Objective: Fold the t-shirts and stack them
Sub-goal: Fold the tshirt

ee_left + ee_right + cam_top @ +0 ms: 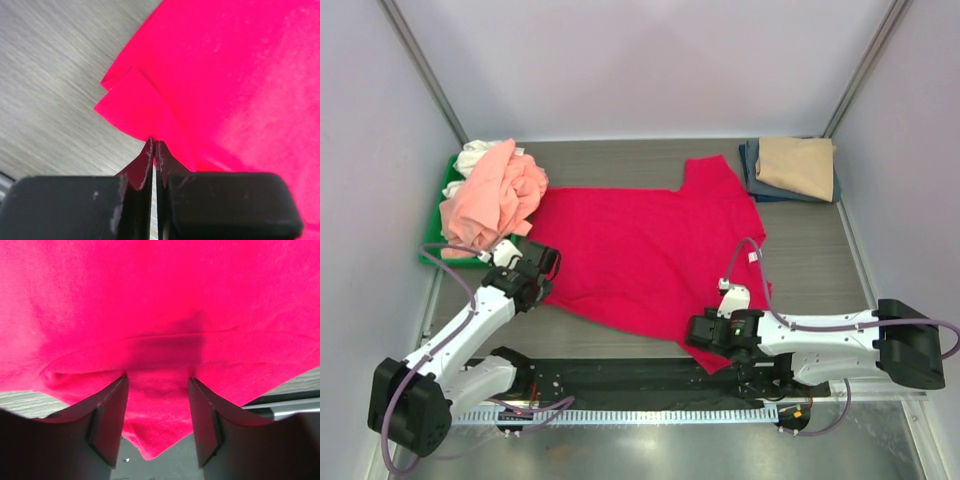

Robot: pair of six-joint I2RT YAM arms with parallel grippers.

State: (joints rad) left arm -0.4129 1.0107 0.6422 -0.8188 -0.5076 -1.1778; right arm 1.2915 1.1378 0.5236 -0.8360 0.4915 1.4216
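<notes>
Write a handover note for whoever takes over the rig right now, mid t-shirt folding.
Left gripper: shut, pinching the left edge of the red t-shirt.
Right gripper: open, fingers astride the shirt's near hem, not gripping.
Red t-shirt: spread on the table, unfolded.
Pink t-shirt and white t-shirt: heaped on the green tray, far left.
Tan t-shirt: folded on top of the navy t-shirt, far right.
Done: those two are stacked.
Left: fold and stack the red, pink and white shirts.
</notes>
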